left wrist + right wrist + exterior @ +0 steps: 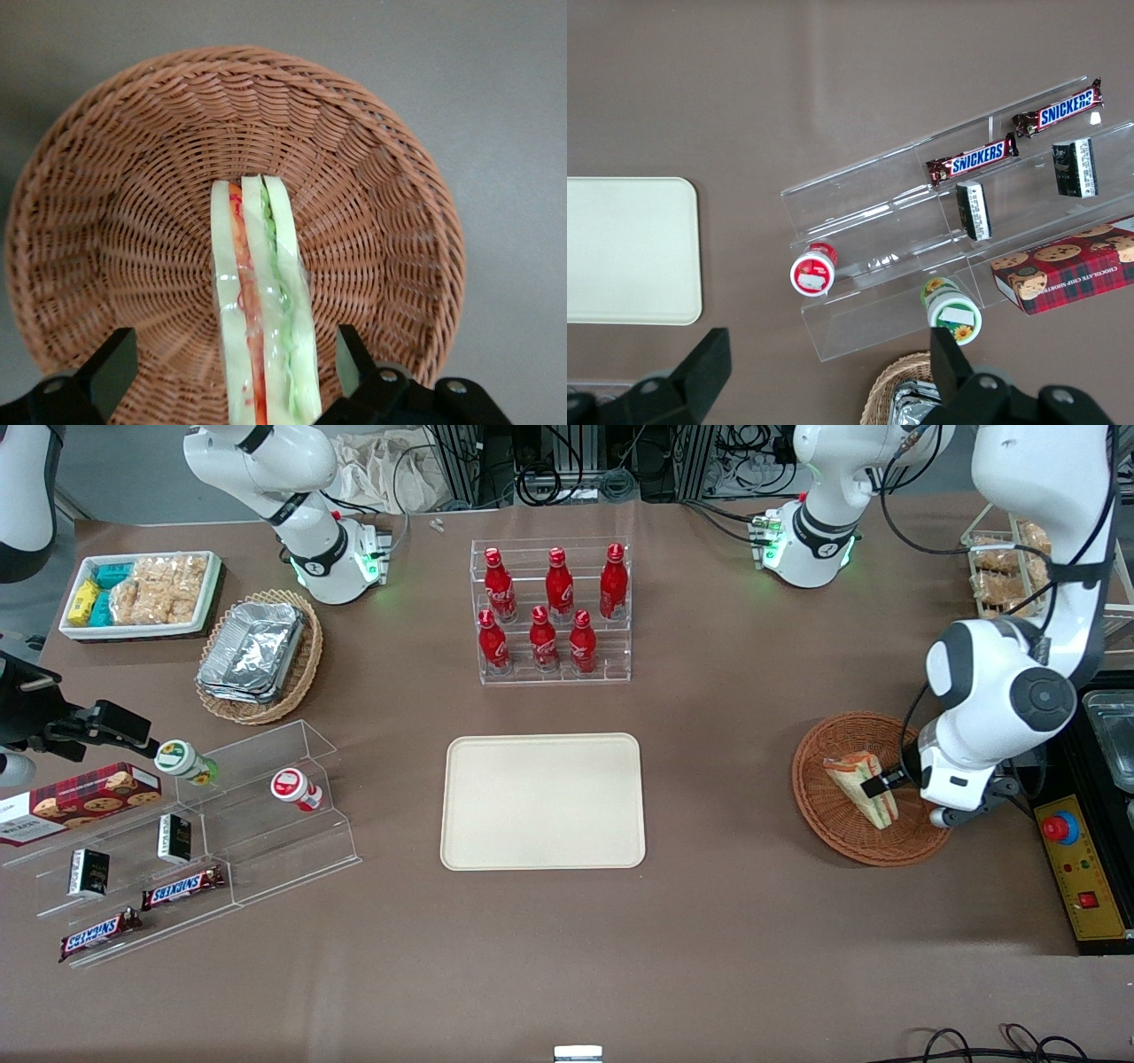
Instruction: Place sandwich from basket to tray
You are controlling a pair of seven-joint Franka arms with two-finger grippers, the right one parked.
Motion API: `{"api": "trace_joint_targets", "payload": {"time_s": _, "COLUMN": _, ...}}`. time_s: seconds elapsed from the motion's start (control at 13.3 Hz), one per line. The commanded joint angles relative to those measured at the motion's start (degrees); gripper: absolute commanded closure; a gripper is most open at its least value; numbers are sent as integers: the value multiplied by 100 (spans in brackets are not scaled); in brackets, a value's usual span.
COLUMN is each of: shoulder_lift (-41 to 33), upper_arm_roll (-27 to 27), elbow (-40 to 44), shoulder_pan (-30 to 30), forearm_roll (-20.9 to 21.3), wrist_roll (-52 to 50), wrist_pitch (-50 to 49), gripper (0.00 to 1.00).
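Note:
The wrapped wedge sandwich (852,776) stands on its edge in the reddish-brown wicker basket (819,806) toward the working arm's end of the table. In the left wrist view the sandwich (261,301) shows pale bread with orange and green stripes against the basket weave (133,204). My left gripper (886,786) is down in the basket, open, straddling the sandwich's wide end. Its fingers (350,350) stand on either side with a gap to the wrapper on both. The cream tray (543,802) lies bare at the table's middle.
A yellow box with a red stop button (1060,828) sits beside the basket. A clear rack of red bottles (551,611) stands farther from the front camera than the tray. A clear stepped shelf with snacks (204,824), a tan basket of foil containers (257,655) and a white snack bin (142,593) lie toward the parked arm's end.

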Motion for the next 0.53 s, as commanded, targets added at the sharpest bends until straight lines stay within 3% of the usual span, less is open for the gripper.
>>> {"api": "trace_joint_targets", "payload": {"time_s": 0.0, "shoulder_lift": 157, "upper_arm_roll": -4, "elbow": -170, "shoulder_pan": 9, "forearm_roll": -13, "wrist_roll": -256, "wrist_pitch": 378, "gripper": 0}}
{"api": "trace_joint_targets", "payload": {"time_s": 0.3, "shoulder_lift": 465, "upper_arm_roll": -4, "elbow": -302, "shoulder_pan": -43, "forearm_roll": -13, "wrist_roll": -555, "wrist_pitch": 914, "gripper": 2}}
{"api": "trace_joint_targets", "payload": {"time_s": 0.38, "shoulder_lift": 466, "upper_arm_roll": -4, "elbow": -311, "shoulder_pan": -52, "forearm_roll": -13, "wrist_roll": -564, "wrist_pitch": 906, "gripper": 17}}
{"api": "trace_joint_targets", "payload": {"time_s": 0.45, "shoulder_lift": 439, "upper_arm_roll": -4, "elbow": -302, "shoulder_pan": -52, "forearm_roll": -13, "wrist_roll": -625, "wrist_pitch": 871, "gripper": 46}}
